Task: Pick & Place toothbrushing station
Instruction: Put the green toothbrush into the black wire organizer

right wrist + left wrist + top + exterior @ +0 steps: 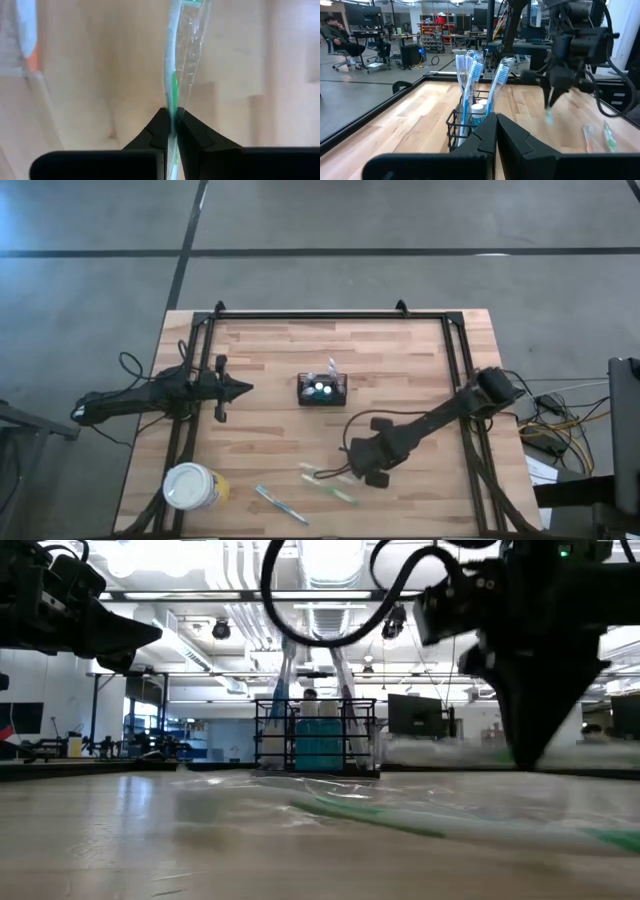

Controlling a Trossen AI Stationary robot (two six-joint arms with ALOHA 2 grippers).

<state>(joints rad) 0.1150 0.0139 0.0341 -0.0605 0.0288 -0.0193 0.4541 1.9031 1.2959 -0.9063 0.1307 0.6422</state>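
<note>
Toothbrushing station (pixel 322 390) beyond left claw (pixel 246 388).

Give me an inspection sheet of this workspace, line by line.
Surface: light wooden butcher-block table with a black frame.
Job's things: black wire-mesh caddy mid-table, toothbrushes standing in it.
Clutter: round white-and-yellow cup; blue wrapped toothbrush lying flat near the front.
Grippers: right gripper shut on a green wrapped toothbrush at the table; left gripper shut, empty, left of the caddy.
Cables: bundle right of the table.
Surroundings: workshop; seated person.
</note>
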